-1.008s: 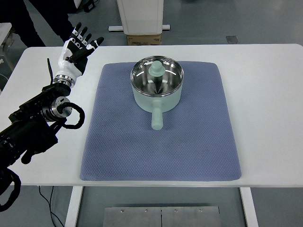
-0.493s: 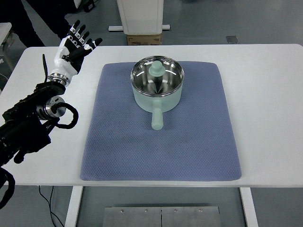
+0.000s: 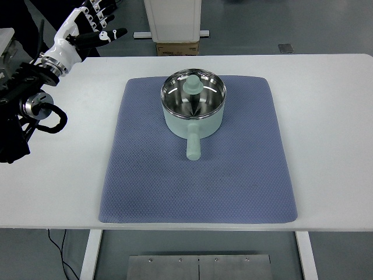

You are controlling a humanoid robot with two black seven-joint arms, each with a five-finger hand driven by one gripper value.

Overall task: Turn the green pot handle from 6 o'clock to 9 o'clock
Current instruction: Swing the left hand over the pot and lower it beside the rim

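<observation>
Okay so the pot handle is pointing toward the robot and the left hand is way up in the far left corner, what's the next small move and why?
Probably bring the left hand down toward the handle. The handle points at 6 o'clock on the green pot, untouched, while the hand, fingers spread and empty, sits off the blue mat.

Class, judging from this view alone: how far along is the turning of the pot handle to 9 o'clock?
Done: nothing; the handle of the green pot points at 6 o'clock on the blue mat. In hand: the left hand, fingers open, is off at the table's far left corner, touching nothing. Left: grasp and turn.
</observation>
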